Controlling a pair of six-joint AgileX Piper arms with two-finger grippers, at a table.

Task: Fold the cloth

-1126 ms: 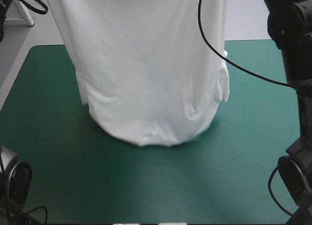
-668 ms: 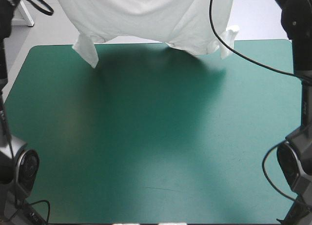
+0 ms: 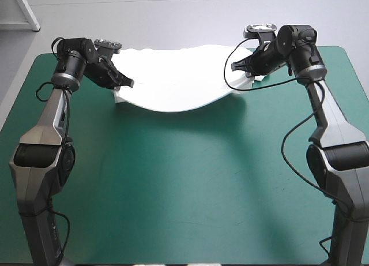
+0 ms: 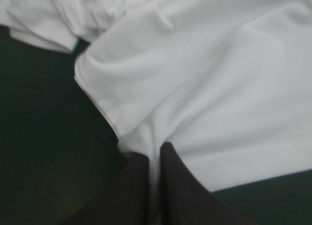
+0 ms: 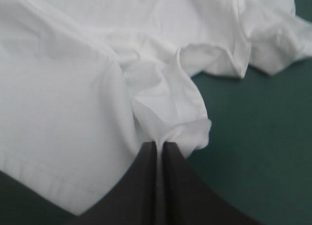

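Observation:
The white T-shirt [image 3: 179, 78] hangs stretched between both grippers over the far part of the teal-green table, sagging in the middle just above the cover. My left gripper [image 3: 128, 82] is shut on the T-shirt at its left end; in the left wrist view the cloth [image 4: 214, 83] runs pinched between the black fingers [image 4: 134, 186]. At the right end my right gripper [image 3: 234, 65] is shut on the T-shirt, and the right wrist view shows a bunched fold [image 5: 170, 112] gripped at the fingertips [image 5: 175, 181].
The teal-green cover [image 3: 184, 185] lies bare from the shirt to the near edge. A black cable loops down from the right wrist over the table's right side. The far table edge runs just behind the shirt.
Earlier the shirt hung high, filling the view near the camera. Both arms have since swung it forward and down to the far part of the table, still holding it.

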